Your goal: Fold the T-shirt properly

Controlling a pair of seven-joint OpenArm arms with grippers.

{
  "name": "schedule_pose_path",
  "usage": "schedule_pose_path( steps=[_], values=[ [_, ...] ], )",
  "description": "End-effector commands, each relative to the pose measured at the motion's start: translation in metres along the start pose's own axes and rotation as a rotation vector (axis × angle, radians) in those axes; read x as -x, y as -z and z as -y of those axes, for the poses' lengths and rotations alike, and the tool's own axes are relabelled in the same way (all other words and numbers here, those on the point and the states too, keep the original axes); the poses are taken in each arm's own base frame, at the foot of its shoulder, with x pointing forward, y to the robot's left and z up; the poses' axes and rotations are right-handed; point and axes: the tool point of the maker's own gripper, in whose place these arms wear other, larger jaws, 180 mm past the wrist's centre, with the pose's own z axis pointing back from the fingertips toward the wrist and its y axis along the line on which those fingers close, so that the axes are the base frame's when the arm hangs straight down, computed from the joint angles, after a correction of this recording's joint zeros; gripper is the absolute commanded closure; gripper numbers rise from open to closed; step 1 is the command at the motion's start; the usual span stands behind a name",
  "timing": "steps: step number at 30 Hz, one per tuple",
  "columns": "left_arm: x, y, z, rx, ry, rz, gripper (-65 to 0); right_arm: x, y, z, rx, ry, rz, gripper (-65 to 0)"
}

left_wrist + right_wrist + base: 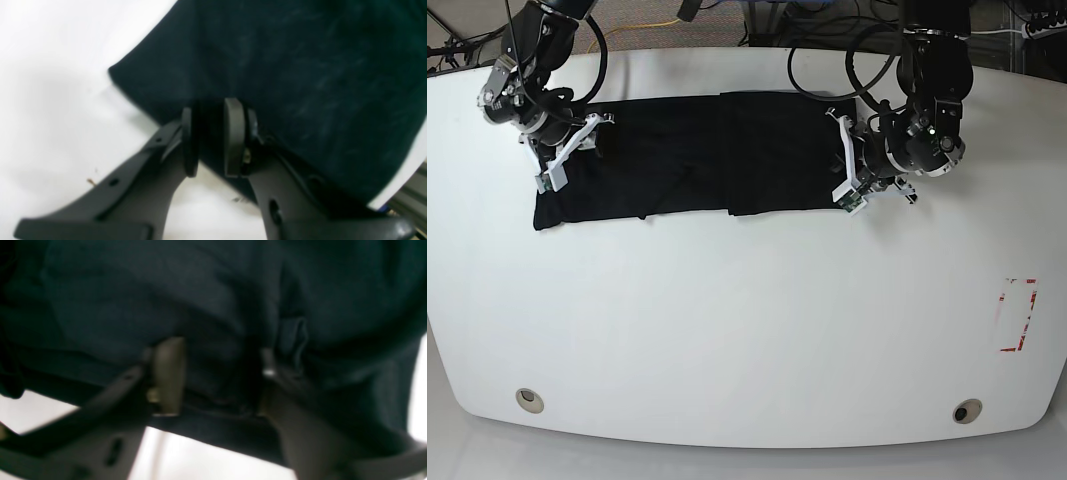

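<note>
The black T-shirt lies flat as a long folded strip across the far half of the white table. My left gripper is at the strip's right end. In the left wrist view the left gripper has its pads close together on the T-shirt's edge, near a corner. My right gripper is over the strip's left end. Seen from the right wrist, the right gripper has its fingers wide apart, with the T-shirt's bunched hem lying loose between them.
A red-outlined rectangle is marked near the table's right edge. Two round fittings sit near the front edge. Cables run behind the table's far edge.
</note>
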Motion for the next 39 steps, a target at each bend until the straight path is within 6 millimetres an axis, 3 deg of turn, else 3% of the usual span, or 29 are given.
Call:
schedule_pose_path(
  steps=[1, 5, 13, 19, 23, 30, 39],
  values=[
    [0.007, 0.003, -0.009, -0.009, -0.025, -0.015, -10.6, -0.039, -0.016, 0.003, 0.044, -0.07, 0.078, -34.6],
    [0.022, 0.011, -0.014, 0.002, -0.088, -0.026, -10.4, -0.059, -0.03, 0.007, 0.049, -0.064, 0.124, -34.6],
    [0.025, 0.014, -0.015, 0.008, -0.105, -0.017, -10.4, -0.09, -0.064, 0.056, 0.125, 0.033, 0.205, -34.7],
    [0.03, 0.012, -0.02, 0.0, -0.091, -0.032, -10.4, -0.06, -0.049, 0.098, 0.056, 0.222, 0.147, -34.7],
    [0.029, 0.011, -0.02, -0.002, -0.088, -0.029, -10.4, -0.047, -0.046, 0.114, -0.025, 0.342, 0.167, -34.9],
    [0.029, 0.011, -0.02, -0.002, -0.089, -0.031, -10.4, -0.041, -0.04, 0.113, -0.091, 0.406, 0.19, -52.8],
    [0.029, 0.011, -0.02, -0.001, -0.089, -0.03, -10.4, -0.025, -0.017, 0.085, -0.157, 0.444, 0.157, -50.7]
  ],
)
